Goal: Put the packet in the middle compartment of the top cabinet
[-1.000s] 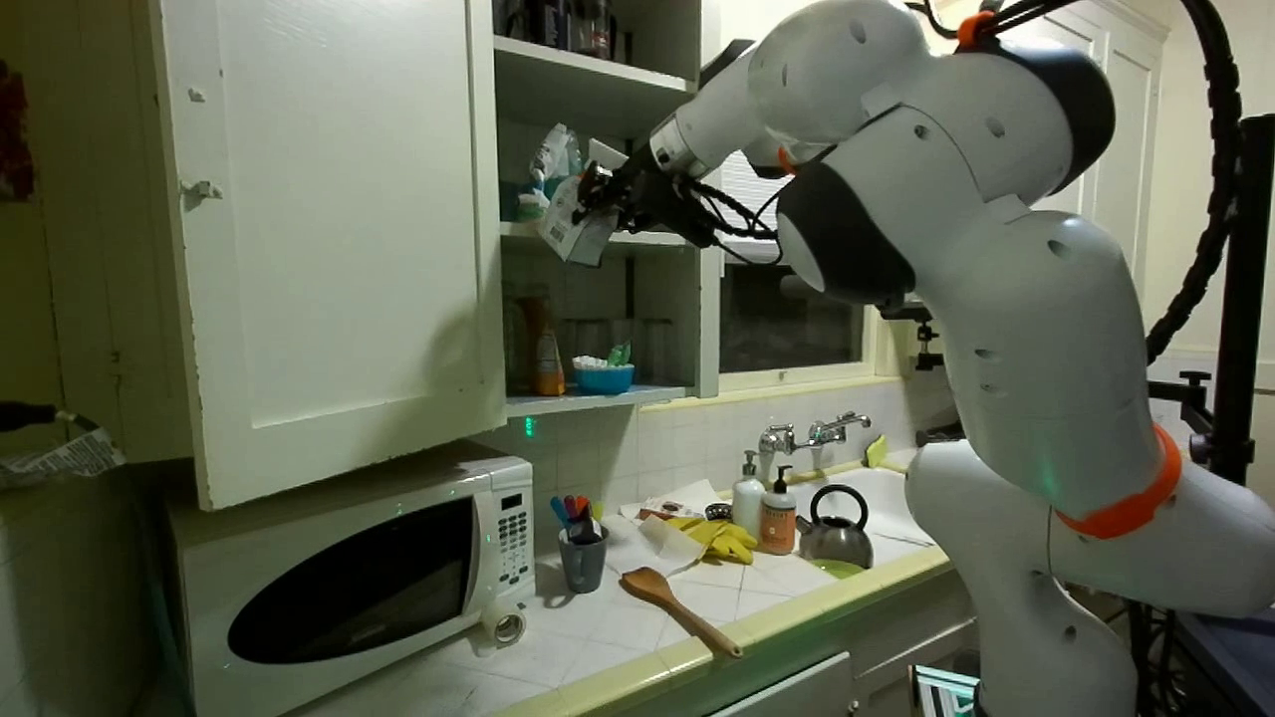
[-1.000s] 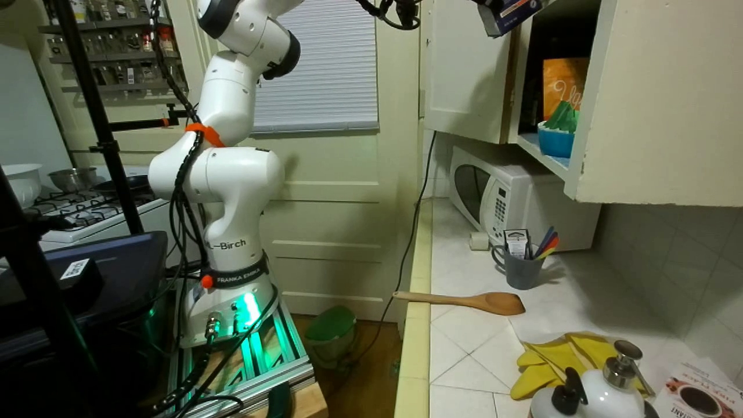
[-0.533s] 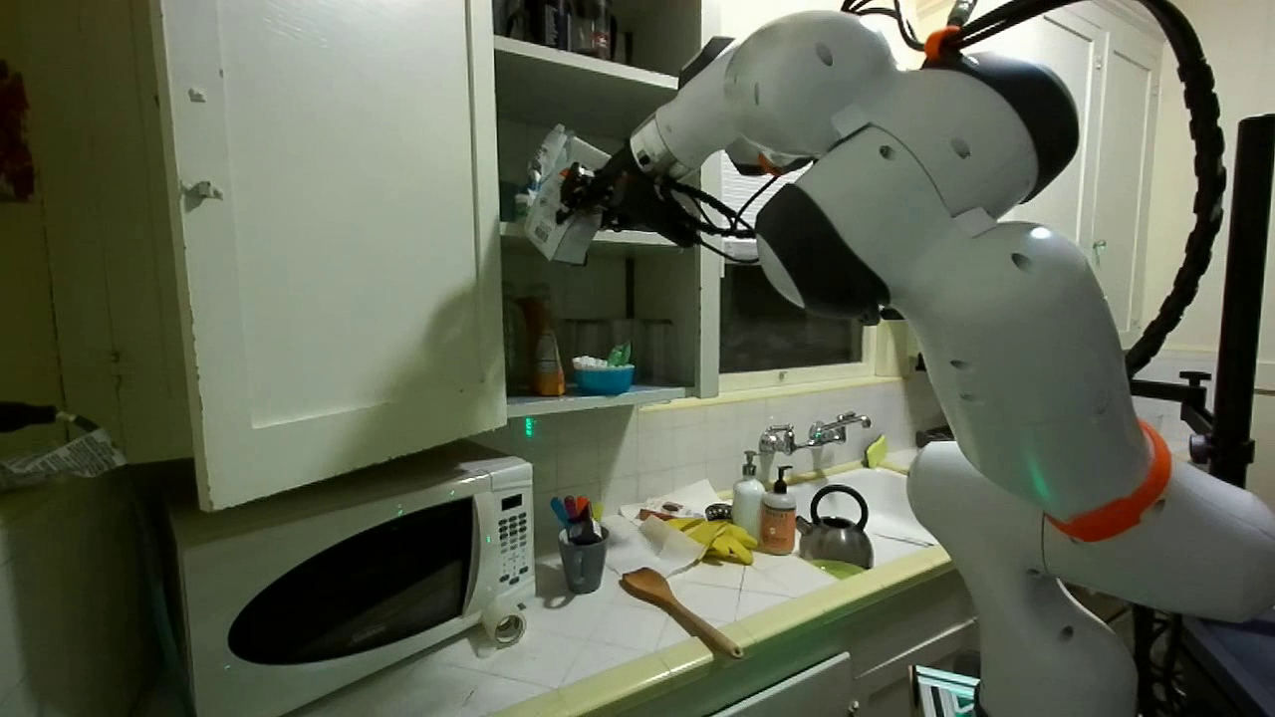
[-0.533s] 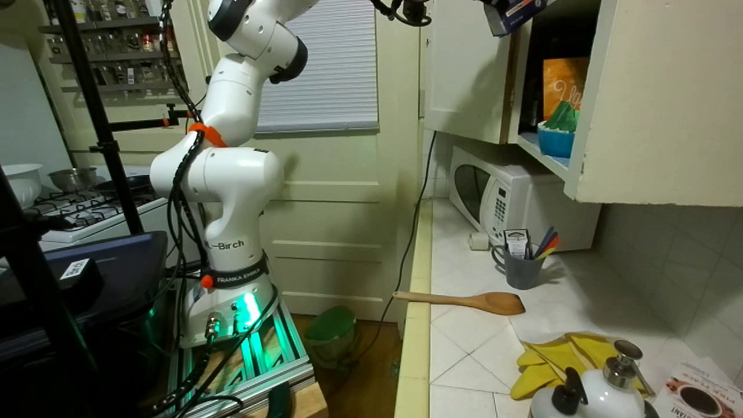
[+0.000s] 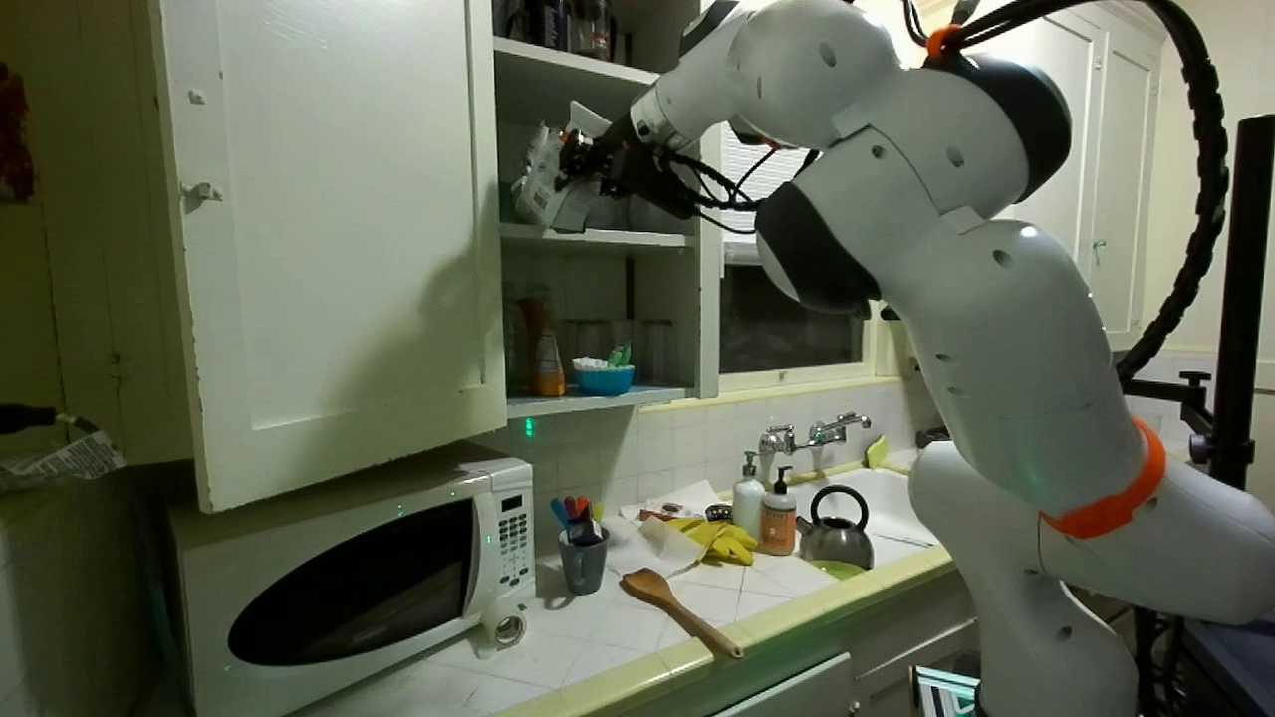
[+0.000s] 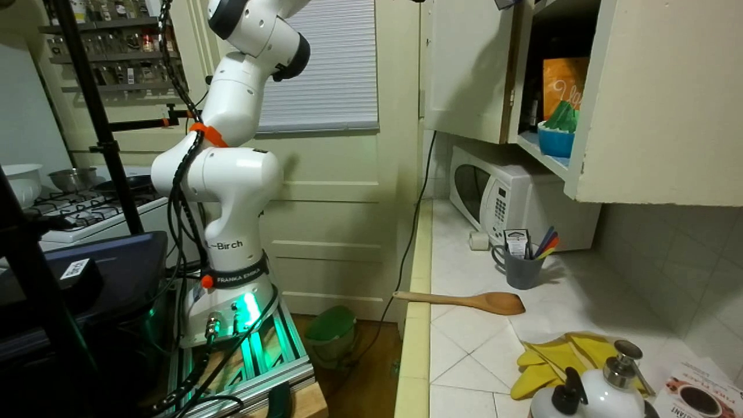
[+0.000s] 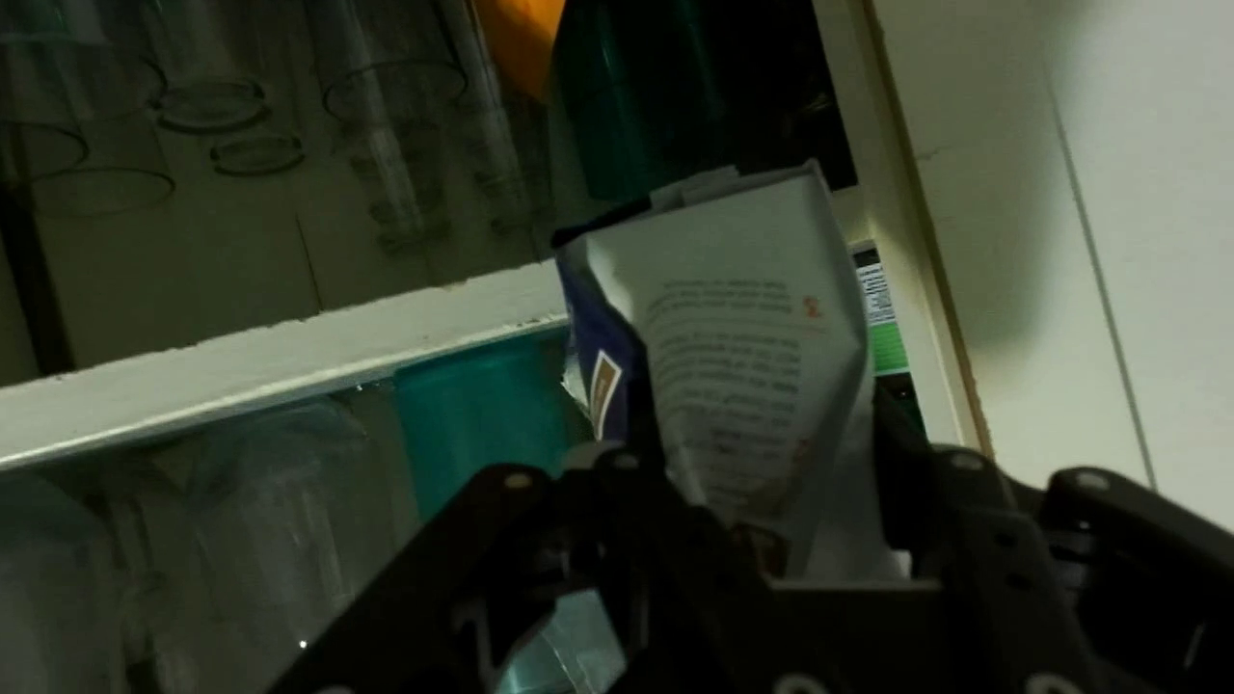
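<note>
The packet (image 5: 551,207) is a white and dark-blue box-like pack with printed text and creased sides. My gripper (image 5: 581,164) is shut on it and holds it tilted at the front opening of the cabinet's middle compartment. In that exterior view its lower end is about level with the middle shelf (image 5: 637,238). In the wrist view the packet (image 7: 742,318) sits between both fingers of the gripper (image 7: 762,453) and overlaps the shelf edge (image 7: 289,333). I cannot tell how far past the edge it is. Only a corner of the packet (image 6: 504,3) shows in the other exterior frame.
The cabinet door (image 5: 339,229) stands open to the left. The middle compartment holds a teal cup (image 7: 482,414) and clear glassware (image 7: 280,501). The lower compartment holds a blue bowl (image 5: 604,378), an orange bag (image 6: 563,87) and glasses. A microwave (image 5: 369,568) stands below.
My gripper has moved the packet left toward the cabinet, then up, from below the middle shelf's edge to about its level. In an exterior view the packet has risen almost out of frame.
</note>
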### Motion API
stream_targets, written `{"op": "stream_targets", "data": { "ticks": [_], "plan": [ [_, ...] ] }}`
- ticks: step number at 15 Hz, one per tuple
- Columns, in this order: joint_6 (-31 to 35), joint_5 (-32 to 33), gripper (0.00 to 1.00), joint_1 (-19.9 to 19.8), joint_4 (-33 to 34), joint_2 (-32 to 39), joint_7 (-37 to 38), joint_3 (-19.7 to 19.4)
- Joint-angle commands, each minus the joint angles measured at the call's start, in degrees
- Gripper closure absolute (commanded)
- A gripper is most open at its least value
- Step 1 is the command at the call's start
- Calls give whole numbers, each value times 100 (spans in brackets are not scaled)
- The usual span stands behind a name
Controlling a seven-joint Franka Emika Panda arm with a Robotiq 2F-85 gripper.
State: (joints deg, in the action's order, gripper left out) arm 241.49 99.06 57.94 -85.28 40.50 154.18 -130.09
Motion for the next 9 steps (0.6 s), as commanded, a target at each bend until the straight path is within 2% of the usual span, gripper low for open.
{"op": "stream_targets", "data": {
  "ticks": [1,2,4,5,7,9],
  "plan": [
    [158,502,74,-49,584,-340,411,316],
    [156,693,74,-40,734,-491,542,479],
    [156,661,74,-51,501,-571,231,512],
    [156,922,74,-157,857,-693,549,668],
    [156,872,74,-257,717,-710,343,638],
    [157,915,74,-435,1030,-816,542,724]
  ]
}}
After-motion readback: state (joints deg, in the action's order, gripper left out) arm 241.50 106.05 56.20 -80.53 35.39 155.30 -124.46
